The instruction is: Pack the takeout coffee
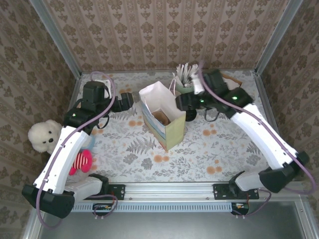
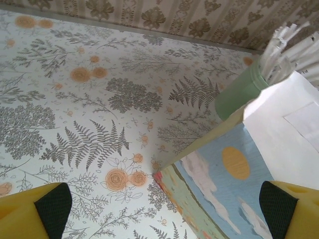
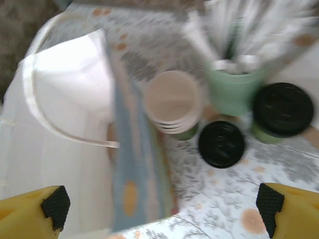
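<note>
The takeout coffee, a black-lidded cup with a green wall showing under the lid, stands right of the stick cup. A second round black lid sits nearer; what is under it is hidden. The paper bag stands open mid-table, with a blue painted side and the same side in the left wrist view. My right gripper hangs open over the bag's right edge, nothing between its fingers. My left gripper is open at the bag's left corner, holding nothing.
A stack of lidless cups and a pale-green cup of white sticks stand close behind the bag. A white plush bear and a pink striped toy lie at the left. A metal rail runs along the near edge.
</note>
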`<state>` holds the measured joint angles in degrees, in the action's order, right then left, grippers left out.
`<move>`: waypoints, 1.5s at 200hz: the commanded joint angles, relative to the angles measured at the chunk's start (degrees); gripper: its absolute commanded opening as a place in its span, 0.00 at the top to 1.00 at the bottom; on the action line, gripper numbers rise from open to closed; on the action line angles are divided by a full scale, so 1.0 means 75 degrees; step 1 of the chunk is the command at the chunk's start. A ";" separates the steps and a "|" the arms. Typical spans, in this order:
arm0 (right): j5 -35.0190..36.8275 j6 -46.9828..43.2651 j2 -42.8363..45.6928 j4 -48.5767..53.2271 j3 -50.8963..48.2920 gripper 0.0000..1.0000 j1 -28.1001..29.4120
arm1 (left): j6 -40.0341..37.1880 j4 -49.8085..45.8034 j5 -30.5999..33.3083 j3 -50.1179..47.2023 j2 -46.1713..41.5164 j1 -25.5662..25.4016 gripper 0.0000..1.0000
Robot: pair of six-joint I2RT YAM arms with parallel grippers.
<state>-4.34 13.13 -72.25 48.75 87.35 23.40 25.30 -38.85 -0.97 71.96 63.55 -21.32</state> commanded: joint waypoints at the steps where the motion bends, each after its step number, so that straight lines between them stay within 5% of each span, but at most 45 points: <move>1: -0.0479 -0.0314 0.0526 -0.0509 -0.0956 0.00 -0.0891 | 0.0525 0.0196 0.0541 -0.0153 0.0133 0.0042 0.00; 32: -0.1109 0.0019 -0.0169 -0.0924 -0.1384 0.00 -0.2235 | 0.0837 0.0114 0.1131 -0.0196 0.0295 0.0060 0.00; 62: -0.1304 -0.0203 -0.1735 -0.1156 -0.1085 0.00 -0.2585 | 0.1087 0.0328 0.1372 -0.0495 0.0139 0.0048 0.00; 153: -0.1348 0.0197 -0.4326 -0.1450 0.0186 0.00 -0.2581 | 0.1297 0.0270 0.1461 -0.0632 0.0242 0.0148 0.00; 269: -0.1224 -0.0100 -0.5376 -0.1455 0.0878 0.00 -0.2488 | 0.1279 0.0156 0.1328 -0.0708 0.0328 0.0310 0.00; 300: -0.1159 -0.0105 -0.5407 -0.1465 0.0877 0.13 -0.2475 | 0.1291 0.0153 0.1266 -0.0724 0.0339 0.0345 0.00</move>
<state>-13.78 12.99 -112.25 37.47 92.23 4.40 33.93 -37.23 8.95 67.13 65.91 -19.35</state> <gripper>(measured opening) 0.901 0.997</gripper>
